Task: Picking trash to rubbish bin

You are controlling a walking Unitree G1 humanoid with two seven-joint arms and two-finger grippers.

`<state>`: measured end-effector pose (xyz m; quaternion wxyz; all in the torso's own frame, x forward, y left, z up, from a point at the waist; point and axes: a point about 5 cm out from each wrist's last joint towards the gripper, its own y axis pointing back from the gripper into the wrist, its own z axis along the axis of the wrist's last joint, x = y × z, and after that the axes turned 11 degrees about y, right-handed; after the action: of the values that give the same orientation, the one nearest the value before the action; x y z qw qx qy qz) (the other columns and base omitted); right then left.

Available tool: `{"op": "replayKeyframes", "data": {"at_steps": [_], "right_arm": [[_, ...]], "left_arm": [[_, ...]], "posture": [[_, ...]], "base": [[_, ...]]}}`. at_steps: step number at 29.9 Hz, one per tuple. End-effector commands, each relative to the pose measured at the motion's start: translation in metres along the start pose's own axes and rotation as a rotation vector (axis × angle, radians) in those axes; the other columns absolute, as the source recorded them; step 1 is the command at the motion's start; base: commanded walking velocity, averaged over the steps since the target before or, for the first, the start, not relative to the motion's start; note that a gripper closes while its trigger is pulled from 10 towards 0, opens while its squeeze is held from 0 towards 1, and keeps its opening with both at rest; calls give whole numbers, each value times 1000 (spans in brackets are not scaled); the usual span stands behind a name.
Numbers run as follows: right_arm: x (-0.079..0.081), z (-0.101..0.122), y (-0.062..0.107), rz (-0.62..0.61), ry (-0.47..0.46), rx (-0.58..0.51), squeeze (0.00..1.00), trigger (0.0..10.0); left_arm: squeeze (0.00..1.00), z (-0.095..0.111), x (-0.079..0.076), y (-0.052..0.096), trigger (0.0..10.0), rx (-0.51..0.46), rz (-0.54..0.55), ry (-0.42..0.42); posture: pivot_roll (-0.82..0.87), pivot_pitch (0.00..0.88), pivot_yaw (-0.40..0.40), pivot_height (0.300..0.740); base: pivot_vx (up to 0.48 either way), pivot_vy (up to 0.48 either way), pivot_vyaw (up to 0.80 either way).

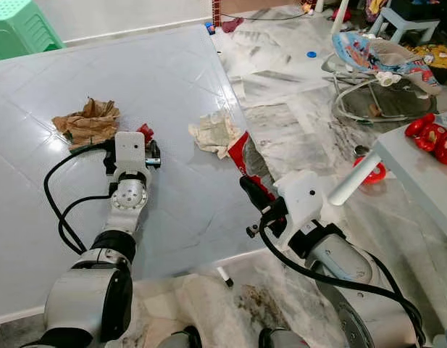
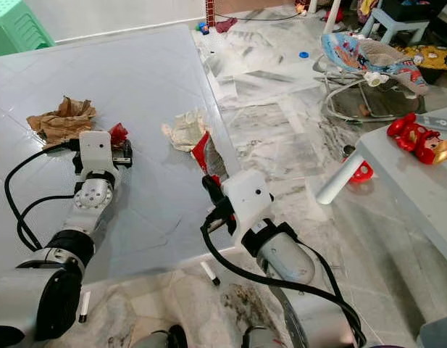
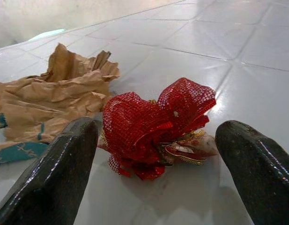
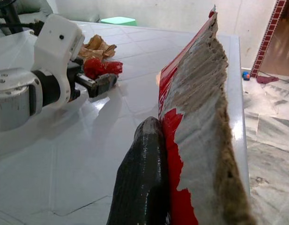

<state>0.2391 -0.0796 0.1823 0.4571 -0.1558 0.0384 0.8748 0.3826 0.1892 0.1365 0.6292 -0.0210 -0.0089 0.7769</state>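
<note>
Presently your left gripper (image 3: 158,187) stands wide open, the red mesh scrap (image 3: 156,126) lying squarely between its fingers, just beside the crumpled brown paper (image 3: 55,98). Your right gripper (image 4: 156,187), well apart from that paper, grips the torn red wrapper (image 4: 196,126).

Crumpled red mesh trash (image 3: 156,126) beside brown paper (image 3: 50,101).

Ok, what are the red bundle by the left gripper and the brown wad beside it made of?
The red bundle looks like plastic mesh netting: an open weave shows, with a gold-trimmed scrap tucked in. The brown wad looks like matte kraft paper, sharply creased, probably a bag. The left gripper straddles the bundle, open.
</note>
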Motion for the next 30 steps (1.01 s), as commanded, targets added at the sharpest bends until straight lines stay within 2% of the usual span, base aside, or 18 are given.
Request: {"op": "replayKeyframes", "data": {"at_steps": [1,5,8,10,12,13,15,17,24,28,30], "right_arm": [[3,4,0,8,3,-12,0,0],[3,4,-4,11,3,-20,0,0],[2,5,-7,9,3,-27,0,0],[1,4,-10,3,3,-34,0,0],[-3,8,-17,-32,7,-67,0,0],[-3,8,-17,-32,7,-67,0,0],[-10,10,-25,-70,15,-95,0,0],[-12,11,-27,-78,16,-99,0,0],[-18,12,-39,-102,30,-140,0,0],[-19,13,-43,-105,35,-159,0,0],[-20,15,-46,-105,40,-179,0,0]], "left_arm": [[0,5,4,-3,10000,-11,19,-3],[0,1,5,-1,10000,-2,18,1],[0,4,4,-1,10000,-26,14,44],[0,6,4,0,10000,-53,8,37],[0,9,1,7,10000,-146,-52,48],[0,9,1,7,10000,-146,-52,48],[0,11,5,18,10000,-224,-82,45],[0,11,7,22,10000,-239,-82,47],[0,19,9,64,10000,-332,-147,63],[0,32,9,71,10000,-367,-135,84],[0,46,10,74,10000,-395,-112,101]], "posture": [[-250,204,33,740],[-236,189,37,740],[-223,180,42,740],[-206,167,45,740],[-167,143,49,740],[-167,143,49,740],[-127,119,53,740],[-117,112,54,740],[-72,59,47,740],[-61,38,36,740],[-56,30,33,740]], "base": [[0,0,0],[0,0,0],[0,0,0],[0,0,0],[0,0,0],[0,0,0],[0,0,0],[0,0,0],[0,0,0],[0,0,0],[0,0,0]]}}
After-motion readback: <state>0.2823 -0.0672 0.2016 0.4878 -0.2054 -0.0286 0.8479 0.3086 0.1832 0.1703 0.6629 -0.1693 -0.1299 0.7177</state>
